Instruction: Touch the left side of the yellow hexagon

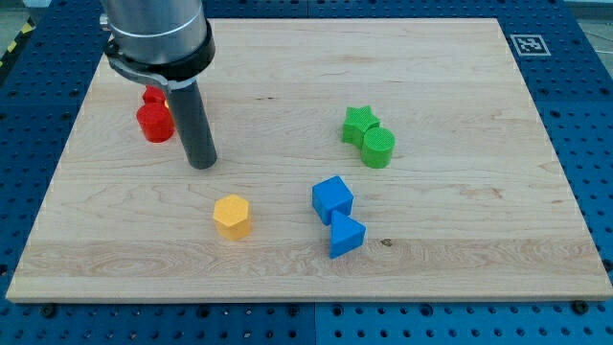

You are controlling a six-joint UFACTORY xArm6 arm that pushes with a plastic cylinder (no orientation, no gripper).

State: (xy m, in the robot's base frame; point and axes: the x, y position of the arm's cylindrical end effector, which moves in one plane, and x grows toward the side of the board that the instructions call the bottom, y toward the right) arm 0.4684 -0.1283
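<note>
Your tip [202,163] stood short of the yellow hexagon [232,216].
It sat at the hexagon's eleven o'clock, apart; no pincer showed, so its state couldn't be told.

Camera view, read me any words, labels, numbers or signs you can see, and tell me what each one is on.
No readable words or numbers.
Black-and-white square marker, on the blue table near the view's top right corner: a coded pattern, not text.
The blocks and my tip carry no markings.

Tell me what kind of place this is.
Probably a robotics lab bench: a wooden board sits on a blue perforated table, with a fiducial marker beside the board's corner and my tip among coloured blocks.
</note>
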